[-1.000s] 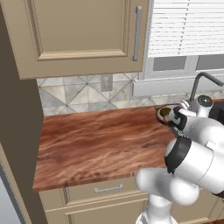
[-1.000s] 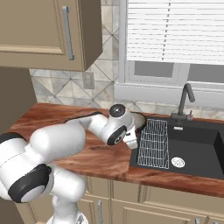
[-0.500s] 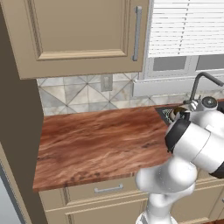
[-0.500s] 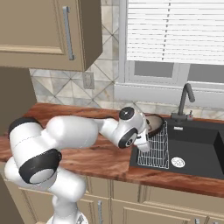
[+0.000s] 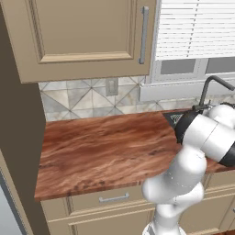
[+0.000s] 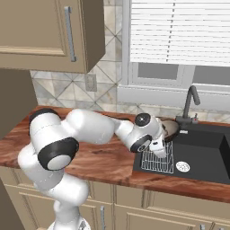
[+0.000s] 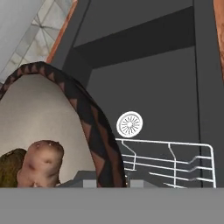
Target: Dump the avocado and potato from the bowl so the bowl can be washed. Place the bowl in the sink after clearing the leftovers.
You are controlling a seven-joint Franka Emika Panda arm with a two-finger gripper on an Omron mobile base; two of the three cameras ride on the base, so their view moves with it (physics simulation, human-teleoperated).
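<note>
My gripper [image 7: 113,183] is shut on the brown patterned rim of the bowl [image 7: 52,109], which fills the left of the hand view with its cream inside facing me. The tan potato [image 7: 43,159] and, beside it, the dark green avocado [image 7: 11,168] lie together low in the bowl. Beyond the rim lies the black sink [image 7: 166,87] with its round silver drain [image 7: 130,124]. From the right base view, the gripper [image 6: 157,144] holds the bowl [image 6: 170,128] tilted over the left end of the sink [image 6: 204,150].
A white wire rack [image 6: 158,159] lies in the sink's left part, right under the hand. The dark gooseneck faucet [image 6: 191,103] stands behind the basin. Wooden counter [image 5: 101,147] stretches to the left, with cabinets [image 5: 87,32] overhead and a tiled backsplash.
The arm has swung right, carrying the bowl from over the counter to above the sink's left end and the wire rack. The gripper has stayed shut on the rim.
</note>
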